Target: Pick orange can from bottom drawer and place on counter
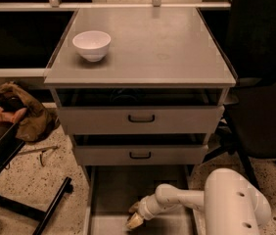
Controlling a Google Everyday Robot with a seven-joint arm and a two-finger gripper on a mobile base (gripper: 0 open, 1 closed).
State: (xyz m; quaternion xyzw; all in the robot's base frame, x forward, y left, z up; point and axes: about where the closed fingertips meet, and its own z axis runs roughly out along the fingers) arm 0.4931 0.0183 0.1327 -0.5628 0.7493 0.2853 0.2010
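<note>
The orange can (134, 222) is a small golden shape low in the open bottom drawer (113, 190), near its front middle. My gripper (134, 215) is down inside the drawer at the end of the white arm (177, 199), right at the can and partly covering it from above. The counter (152, 48) is the flat grey top of the cabinet, high above the gripper.
A white bowl (92, 44) stands on the counter's left side. Two shut grey drawers with black handles (141, 118) sit above the open one. A black chair (260, 121) stands to the right; a brown bag (23, 109) and black frame legs (25, 204) lie left.
</note>
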